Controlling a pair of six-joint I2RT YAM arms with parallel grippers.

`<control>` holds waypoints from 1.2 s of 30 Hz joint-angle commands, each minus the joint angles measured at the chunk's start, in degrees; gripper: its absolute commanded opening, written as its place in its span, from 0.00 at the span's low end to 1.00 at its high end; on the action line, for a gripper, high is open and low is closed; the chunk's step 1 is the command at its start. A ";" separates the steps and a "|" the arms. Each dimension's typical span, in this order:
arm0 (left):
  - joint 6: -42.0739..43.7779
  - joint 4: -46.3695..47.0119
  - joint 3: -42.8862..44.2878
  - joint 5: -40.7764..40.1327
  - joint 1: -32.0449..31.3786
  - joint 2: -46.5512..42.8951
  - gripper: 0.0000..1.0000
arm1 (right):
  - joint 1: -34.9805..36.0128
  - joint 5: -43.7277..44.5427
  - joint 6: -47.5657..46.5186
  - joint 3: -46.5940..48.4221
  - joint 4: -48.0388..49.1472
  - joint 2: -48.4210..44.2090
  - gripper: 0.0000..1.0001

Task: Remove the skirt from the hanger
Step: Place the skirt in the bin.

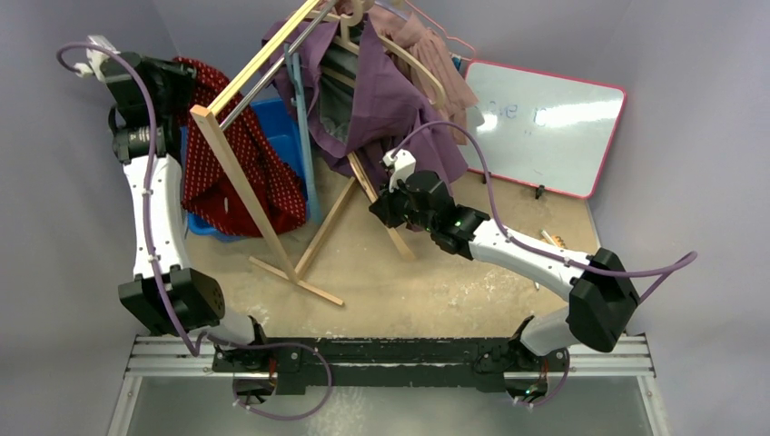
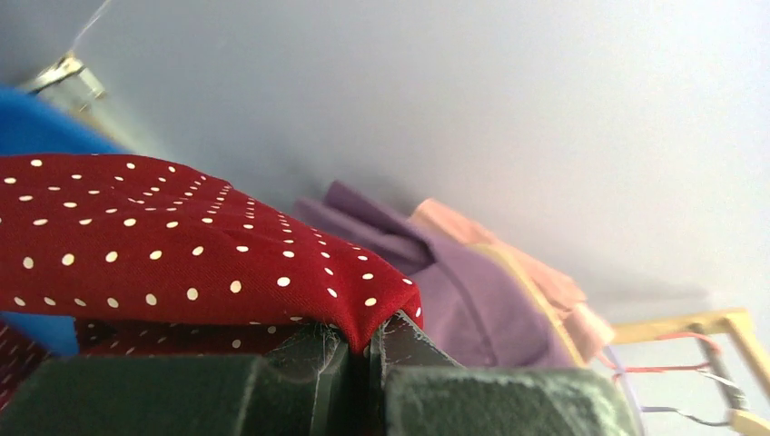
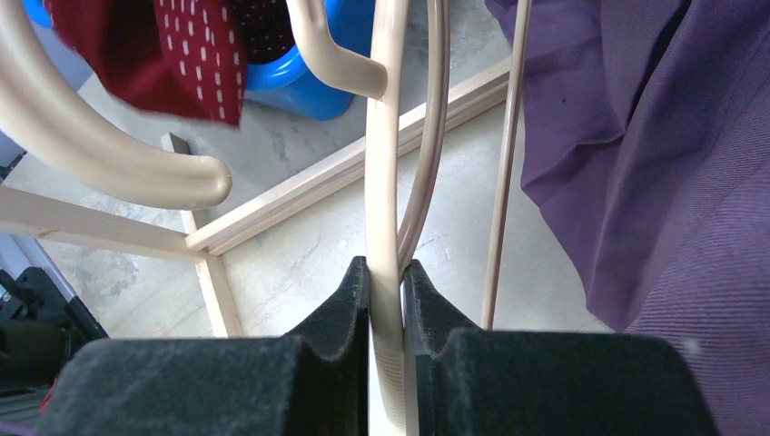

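Observation:
The skirt (image 1: pixel 238 173) is dark red with white dots. It hangs from my left gripper (image 1: pixel 175 80) at the far left and drapes down over the blue bin (image 1: pixel 283 127). In the left wrist view that gripper (image 2: pixel 368 341) is shut on a fold of the skirt (image 2: pixel 182 245). My right gripper (image 1: pixel 385 209) sits mid-table under the rack. In the right wrist view it (image 3: pixel 388 272) is shut on a thin bar of the cream hanger (image 3: pixel 381 154). The hanger's curved arm (image 3: pixel 109 163) shows bare, with the skirt (image 3: pixel 195 54) behind it.
A wooden clothes rack (image 1: pixel 245 213) stands across the middle, its foot bars on the table. Purple (image 1: pixel 386 100) and pink (image 1: pixel 438 56) garments hang on it; the purple cloth (image 3: pixel 672 163) lies close on my right gripper's right. A whiteboard (image 1: pixel 545 127) leans at the back right.

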 commanded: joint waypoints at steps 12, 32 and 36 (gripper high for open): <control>-1.45 19.60 -0.72 3.93 0.36 -3.74 0.00 | -0.18 -0.71 0.58 3.07 6.18 0.38 0.00; 10.28 13.07 -39.64 4.97 0.28 2.45 0.00 | -0.20 -2.41 -0.30 1.14 6.45 -2.55 0.00; 10.85 12.14 -40.44 4.63 0.32 -0.01 0.12 | -0.22 -3.93 -1.66 0.89 6.17 -2.87 0.00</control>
